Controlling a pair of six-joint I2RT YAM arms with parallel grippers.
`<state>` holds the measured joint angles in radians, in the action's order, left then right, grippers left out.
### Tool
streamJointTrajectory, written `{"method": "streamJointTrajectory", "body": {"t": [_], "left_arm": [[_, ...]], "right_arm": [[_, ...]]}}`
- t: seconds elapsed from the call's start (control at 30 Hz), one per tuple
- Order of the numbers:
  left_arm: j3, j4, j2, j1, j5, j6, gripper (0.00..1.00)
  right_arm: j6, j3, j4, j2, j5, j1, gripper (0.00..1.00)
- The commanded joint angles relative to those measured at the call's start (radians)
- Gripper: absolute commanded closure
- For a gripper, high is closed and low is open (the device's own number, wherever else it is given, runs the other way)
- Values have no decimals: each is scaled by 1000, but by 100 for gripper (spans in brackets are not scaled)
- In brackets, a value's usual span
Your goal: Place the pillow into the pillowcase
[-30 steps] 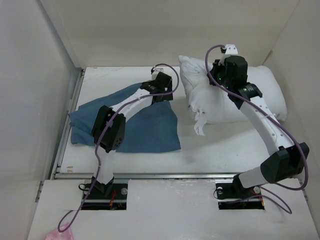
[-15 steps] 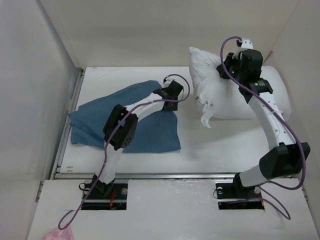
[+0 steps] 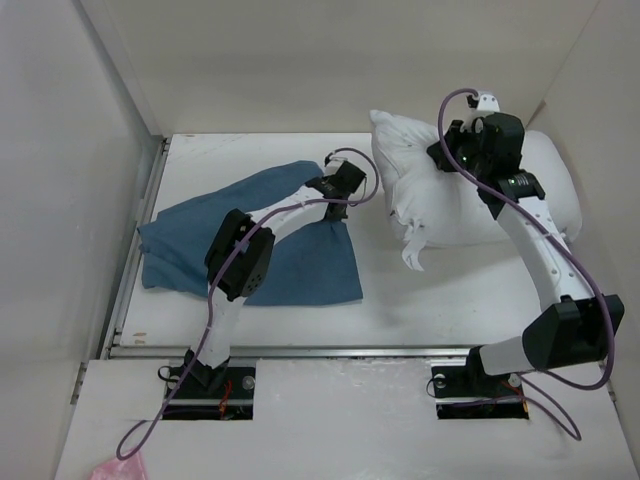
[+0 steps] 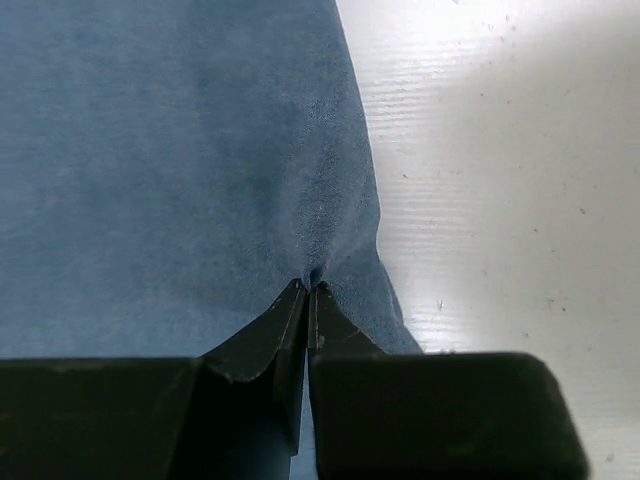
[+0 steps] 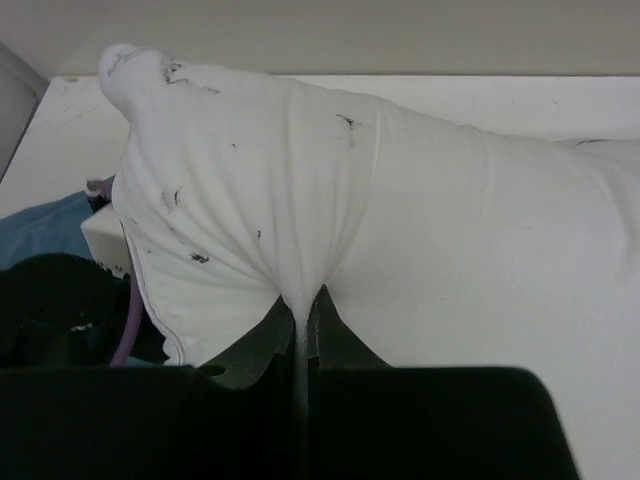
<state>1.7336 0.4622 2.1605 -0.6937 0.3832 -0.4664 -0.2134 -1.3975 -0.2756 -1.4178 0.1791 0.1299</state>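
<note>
The blue pillowcase [image 3: 290, 262] lies wrinkled and flat on the left half of the table; in the left wrist view the pillowcase [image 4: 170, 160] fills the left side. My left gripper [image 4: 307, 287] is shut on a pinch of its right edge, and from above the left gripper [image 3: 345, 197] sits at the cloth's upper right corner. The plump white pillow [image 3: 545, 190] rests at the back right, its left end lifted. My right gripper [image 5: 301, 302] is shut on a fold of the pillow [image 5: 300, 180], and from above the right gripper [image 3: 452, 160] is near the pillow's top left.
White walls close in the table on the left, back and right. A metal rail [image 3: 330, 350] runs along the near edge of the table [image 3: 450, 295]. A white tag [image 3: 412, 255] hangs from the pillow's lower left seam.
My left gripper has gone from open to shut on the pillowcase's right edge after sliding right. The right arm has carried the lifted pillow end slightly right.
</note>
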Motion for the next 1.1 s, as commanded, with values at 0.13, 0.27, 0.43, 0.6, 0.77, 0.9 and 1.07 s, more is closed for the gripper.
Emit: {"method": "streamJointTrajectory", "body": {"t": [0.13,0.27,0.43,0.6,0.77,0.9,1.07], "left_arm": [[-28,-43,-321,45,68,57,100],[-37,3,-384,66,68,57,100],[-46,24,-407,66,19,68,100],[-104,24,-458,66,-6,77,100],[-144,-13,-479,66,-29,97,100],[-144,-22,-479,66,-38,97,100],[-144,-36,-479,56,-85,106,100]], "right_arm": [[138,152,113,109,235,-9,100],[204,216,113,131,296,10,100],[339,244,63,122,269,83,100],[397,253,41,39,201,149,100],[535,229,-19,-36,213,269,100],[615,160,-148,-101,166,373,100],[559,137,-65,-141,151,396,100]]}}
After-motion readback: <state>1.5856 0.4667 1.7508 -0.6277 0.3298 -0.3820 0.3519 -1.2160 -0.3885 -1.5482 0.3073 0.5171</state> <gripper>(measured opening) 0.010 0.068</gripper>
